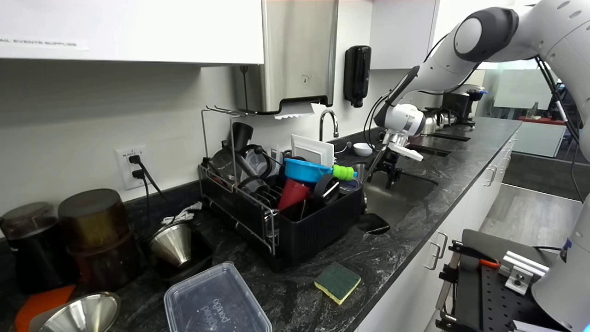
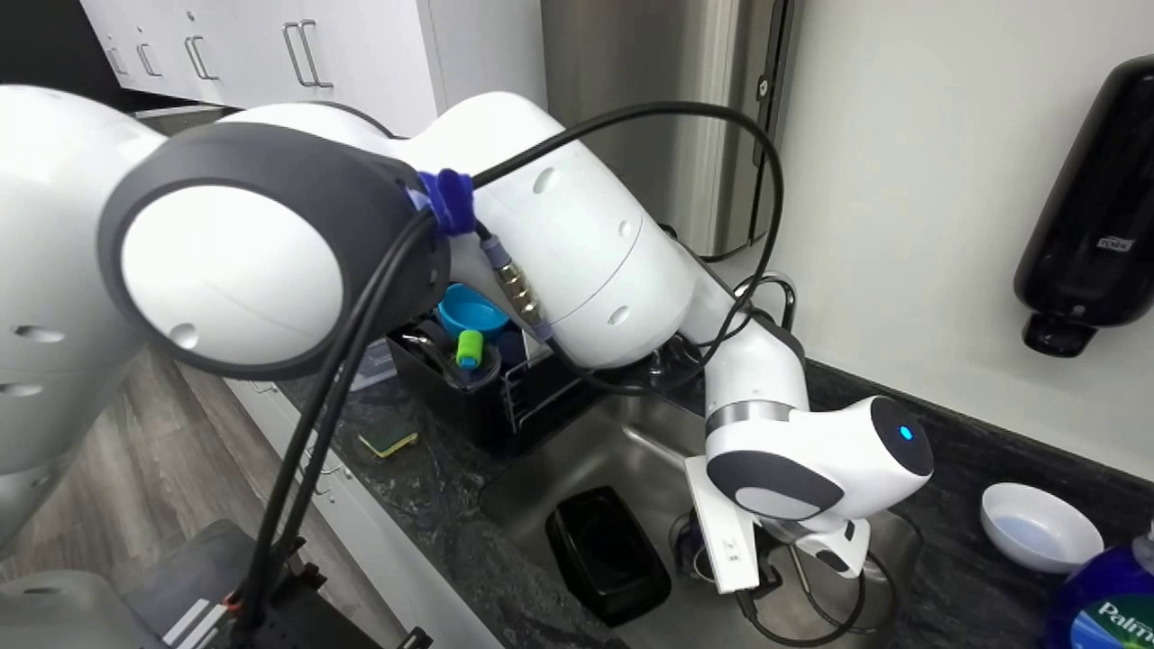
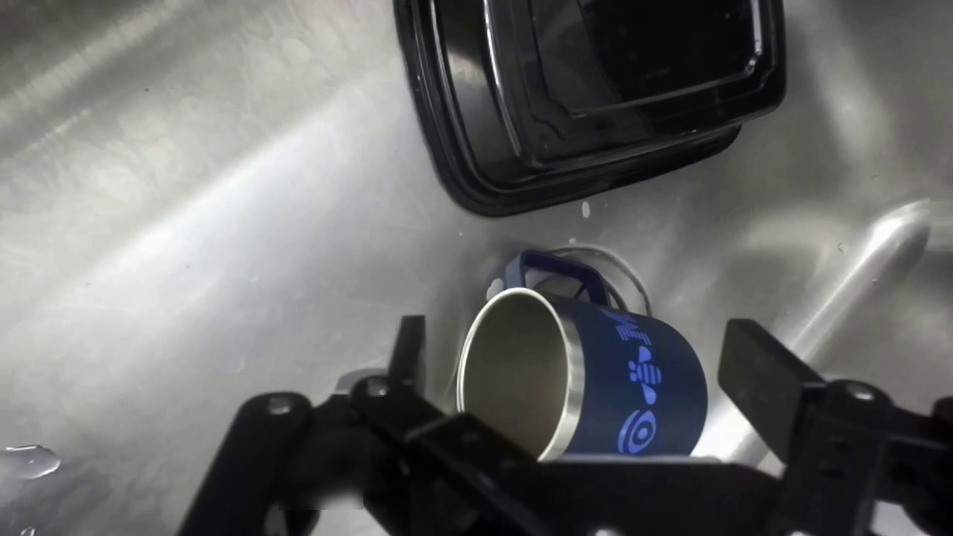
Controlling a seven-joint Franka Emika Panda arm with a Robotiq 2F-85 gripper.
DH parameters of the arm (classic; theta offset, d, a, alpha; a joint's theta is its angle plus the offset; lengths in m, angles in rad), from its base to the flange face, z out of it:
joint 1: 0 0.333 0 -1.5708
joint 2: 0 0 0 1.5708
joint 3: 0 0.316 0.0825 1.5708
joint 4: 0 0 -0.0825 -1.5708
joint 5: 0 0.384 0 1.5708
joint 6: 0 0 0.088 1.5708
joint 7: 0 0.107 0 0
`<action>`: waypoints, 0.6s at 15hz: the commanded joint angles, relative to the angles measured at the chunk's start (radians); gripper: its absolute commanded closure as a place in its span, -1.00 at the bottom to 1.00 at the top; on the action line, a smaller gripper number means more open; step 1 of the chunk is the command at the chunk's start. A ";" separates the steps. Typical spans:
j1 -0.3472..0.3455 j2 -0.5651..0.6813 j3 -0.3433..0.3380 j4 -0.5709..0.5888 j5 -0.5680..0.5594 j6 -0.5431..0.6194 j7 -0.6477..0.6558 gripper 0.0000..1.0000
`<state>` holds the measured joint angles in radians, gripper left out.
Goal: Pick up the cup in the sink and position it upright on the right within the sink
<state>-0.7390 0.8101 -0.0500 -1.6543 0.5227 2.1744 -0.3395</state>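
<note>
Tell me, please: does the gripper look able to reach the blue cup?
Probably yes: the gripper is open in the wrist view, jaws flanking the tipped blue cup, and the black container lies clear.

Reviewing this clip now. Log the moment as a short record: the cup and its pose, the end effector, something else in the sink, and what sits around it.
Cup: dark blue, lighter blue print
Pose: on its side in the sink
End effector: open, fingers flanking the cup's mouth and base
Grip: none; a gap shows at both ends in the wrist view
Also in sink: black container
Around sink: loaded dish rack, sponge, white bowl
Task status: cup not yet upright
</note>
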 commanded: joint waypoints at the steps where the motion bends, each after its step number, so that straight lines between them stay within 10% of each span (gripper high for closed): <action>1: -0.006 0.023 0.012 0.017 0.008 0.029 -0.008 -1.00; 9: 0.003 0.018 0.005 0.019 -0.009 0.024 0.023 -1.00</action>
<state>-0.7318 0.8243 -0.0491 -1.6406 0.5188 2.2002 -0.3200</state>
